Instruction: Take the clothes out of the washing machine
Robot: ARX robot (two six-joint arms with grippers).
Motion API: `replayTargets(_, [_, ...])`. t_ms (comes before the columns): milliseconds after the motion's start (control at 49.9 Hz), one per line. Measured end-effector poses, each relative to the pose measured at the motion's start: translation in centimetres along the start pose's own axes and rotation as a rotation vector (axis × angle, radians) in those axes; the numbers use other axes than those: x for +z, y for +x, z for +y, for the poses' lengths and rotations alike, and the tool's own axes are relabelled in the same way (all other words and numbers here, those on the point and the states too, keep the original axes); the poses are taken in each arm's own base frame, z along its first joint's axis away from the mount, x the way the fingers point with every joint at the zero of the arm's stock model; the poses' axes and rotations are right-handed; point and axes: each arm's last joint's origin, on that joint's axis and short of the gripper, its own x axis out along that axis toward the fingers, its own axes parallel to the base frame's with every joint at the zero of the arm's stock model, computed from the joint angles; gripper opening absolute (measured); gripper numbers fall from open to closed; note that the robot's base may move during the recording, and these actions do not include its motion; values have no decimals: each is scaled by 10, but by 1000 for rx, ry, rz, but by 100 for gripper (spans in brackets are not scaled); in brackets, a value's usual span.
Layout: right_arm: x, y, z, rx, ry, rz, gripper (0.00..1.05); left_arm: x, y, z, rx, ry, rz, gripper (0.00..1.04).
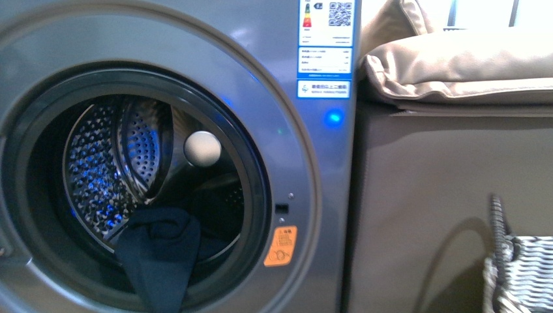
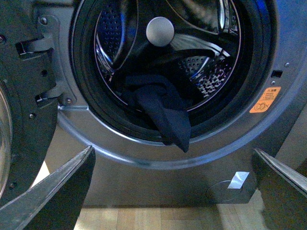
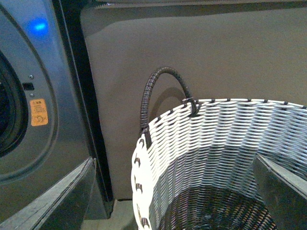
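Observation:
The grey washing machine [image 1: 306,169] fills the left of the front view, its porthole open onto the perforated steel drum [image 1: 98,169]. Dark navy clothes [image 1: 160,257] lie at the drum's bottom and hang over the door seal. In the left wrist view the clothes [image 2: 165,117] droop over the porthole rim, and my left gripper [image 2: 175,191] is open, low in front of the machine and apart from the fabric. My right gripper [image 3: 175,191] is open over the woven basket [image 3: 216,143], holding nothing. Neither arm shows in the front view.
The machine's open door [image 2: 19,96] stands at the edge of the left wrist view. A woven white-and-dark basket [image 1: 522,267] with a dark loop handle [image 3: 160,91] sits on the floor right of the machine, before a brown sofa [image 1: 430,195] topped with beige cushions [image 1: 456,65].

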Motion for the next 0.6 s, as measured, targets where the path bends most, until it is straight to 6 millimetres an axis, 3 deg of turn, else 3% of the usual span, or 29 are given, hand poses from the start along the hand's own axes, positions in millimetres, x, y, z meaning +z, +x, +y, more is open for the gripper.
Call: replayTargets(601, [0,0,0,-2,0,0,97,0,0,0,-2,0,1,98])
